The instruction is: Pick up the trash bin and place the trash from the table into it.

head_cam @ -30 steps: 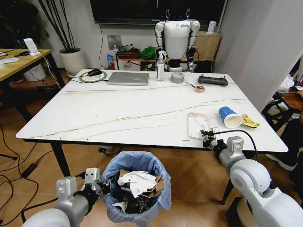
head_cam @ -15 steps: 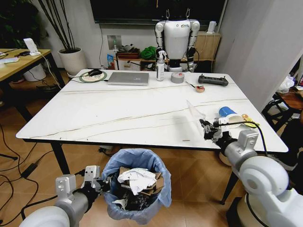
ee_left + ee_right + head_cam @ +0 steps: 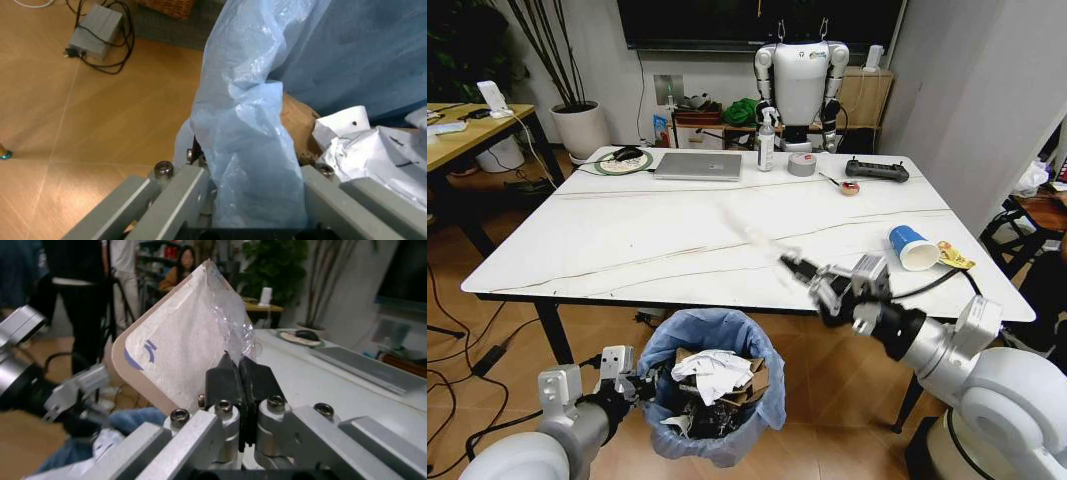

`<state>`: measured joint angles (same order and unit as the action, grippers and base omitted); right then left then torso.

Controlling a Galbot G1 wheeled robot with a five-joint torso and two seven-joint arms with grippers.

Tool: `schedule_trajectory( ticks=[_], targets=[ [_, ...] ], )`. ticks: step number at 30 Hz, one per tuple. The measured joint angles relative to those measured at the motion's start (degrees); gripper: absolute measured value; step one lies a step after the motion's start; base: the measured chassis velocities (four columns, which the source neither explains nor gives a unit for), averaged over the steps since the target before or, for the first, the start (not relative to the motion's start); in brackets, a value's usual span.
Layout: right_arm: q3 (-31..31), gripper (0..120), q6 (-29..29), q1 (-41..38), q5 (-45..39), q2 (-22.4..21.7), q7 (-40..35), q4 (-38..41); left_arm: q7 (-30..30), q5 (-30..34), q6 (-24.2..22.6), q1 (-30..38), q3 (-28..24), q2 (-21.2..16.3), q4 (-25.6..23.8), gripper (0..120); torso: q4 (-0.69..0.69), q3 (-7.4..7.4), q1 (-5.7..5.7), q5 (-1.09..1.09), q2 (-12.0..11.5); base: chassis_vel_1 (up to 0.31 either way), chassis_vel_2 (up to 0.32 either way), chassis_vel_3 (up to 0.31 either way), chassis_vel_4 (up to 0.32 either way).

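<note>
The trash bin (image 3: 717, 400), lined with a light-blue bag (image 3: 247, 145), hangs in front of the table's near edge. My left gripper (image 3: 634, 383) is shut on its rim (image 3: 248, 175). Crumpled white paper (image 3: 710, 368) and torn brown cardboard (image 3: 297, 120) lie inside it. My right gripper (image 3: 801, 272) is shut on a flat white-and-clear packet (image 3: 177, 352), held over the table edge just above and to the right of the bin. A blue paper cup (image 3: 911, 248) and a yellow wrapper (image 3: 954, 259) lie on the white table (image 3: 657, 235) at the right.
At the table's far side stand a laptop (image 3: 698, 165), a spray bottle (image 3: 766, 142), a grey tape roll (image 3: 802, 164), a black controller (image 3: 876, 170) and a small red item (image 3: 850, 187). Another robot (image 3: 801, 80) stands behind. A yellow table (image 3: 467, 125) is far left.
My right gripper has lifted the flat packet off the table's right side and swung it left, toward the space over the bin. The left gripper keeps hold of the bin rim.
</note>
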<state>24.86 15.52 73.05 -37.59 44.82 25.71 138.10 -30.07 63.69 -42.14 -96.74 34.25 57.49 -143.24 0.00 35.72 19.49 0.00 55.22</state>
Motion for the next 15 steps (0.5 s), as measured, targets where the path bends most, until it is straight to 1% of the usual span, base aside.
schedule_trajectory(
  ticks=[4, 5, 6, 8, 11, 15],
  targets=[
    [-0.28, 0, -2.68, -0.1, 5.04, -1.53, 9.47, -1.12, -0.08, 0.43, 0.0, 0.38, 0.06, -0.02, 0.0, 2, -0.02, 0.0, 0.0, 0.0, 0.0, 0.0, 0.0, 0.0, 0.0],
    [-0.28, 0, -2.68, -0.1, 5.04, -1.53, 9.47, -1.12, -0.08, 0.43, 0.0, 0.38, 0.06, -0.02, 0.0, 2, -0.02, 0.0, 0.0, 0.0, 0.0, 0.0, 0.0, 0.0, 0.0],
    [-0.31, 0, -3.39, -0.78, 7.09, -2.09, 12.33, -1.34, -0.09, 0.54, 0.0, 0.4, 0.04, 0.01, 0.0, 2, -0.01, 0.0, 0.0, -0.01, 0.0, 0.0, 0.0, 0.0, 0.0],
    [-0.55, 0, -4.13, -1.58, 9.15, -2.63, 14.94, -1.52, -0.11, 0.56, 0.0, 0.51, -0.24, 0.11, 0.06, 2, 0.0, 0.0, 0.0, 0.0, 0.0, 0.0, 0.0, 0.0, 0.0],
    [-0.98, 0, -4.36, -2.38, 11.59, -3.05, 16.92, -1.83, -0.34, 0.54, 0.0, 0.91, -1.09, 0.37, 0.21, 2, -0.01, 0.0, 0.0, -0.01, 0.0, 0.0, 0.0, 0.0, 0.0],
    [-1.52, 0, -4.67, -2.81, 12.55, -3.12, 17.77, -3.23, -0.95, 0.48, 0.0, 1.37, -2.16, 0.58, 0.35, 2, -0.01, 0.0, 0.01, 0.0, 0.0, 0.0, 0.0, 0.0, 0.0]
  ],
)
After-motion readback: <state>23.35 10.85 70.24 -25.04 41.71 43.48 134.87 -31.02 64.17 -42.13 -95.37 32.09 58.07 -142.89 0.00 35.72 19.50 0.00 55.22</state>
